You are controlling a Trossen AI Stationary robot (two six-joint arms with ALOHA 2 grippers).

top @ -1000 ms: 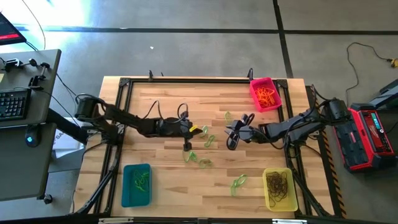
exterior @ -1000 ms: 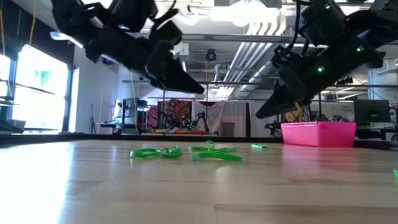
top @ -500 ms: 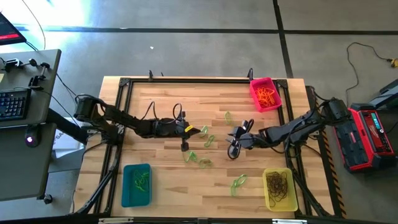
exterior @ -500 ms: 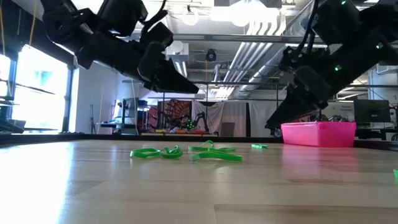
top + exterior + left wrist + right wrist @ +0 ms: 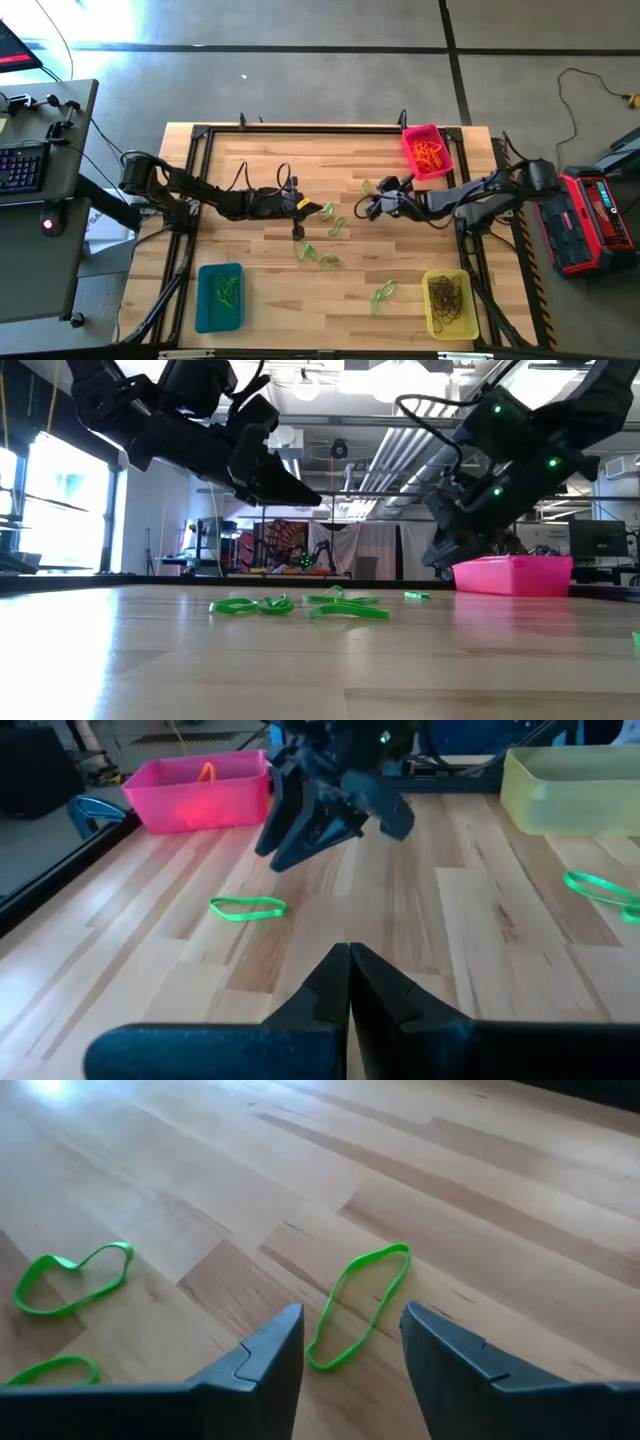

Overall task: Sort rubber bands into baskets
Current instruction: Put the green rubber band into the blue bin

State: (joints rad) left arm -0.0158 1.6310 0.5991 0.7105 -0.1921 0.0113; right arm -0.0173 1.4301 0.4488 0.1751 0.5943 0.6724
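Left gripper (image 5: 325, 210) is at frame centre in the high view, above the bench (image 5: 270, 160), fingers closed with nothing between them, as the left wrist view confirms.

Right gripper (image 5: 368, 207) is just right of centre, fingers apart, holding nothing. In the right wrist view a green band (image 5: 358, 1304) lies flat on the bench between and just beyond its fingers (image 5: 260, 1360).

Loose green bands (image 5: 322, 257) lie scattered below centre, with another (image 5: 383, 293) toward the lower right and one (image 5: 366, 186) near the right gripper.

Pink basket (image 5: 427, 150), upper right, holds orange bands (image 5: 430, 155). Yellow basket (image 5: 451, 304), lower right, holds dark bands (image 5: 448, 295). Teal basket (image 5: 219, 297), lower left, holds green bands (image 5: 227, 290).
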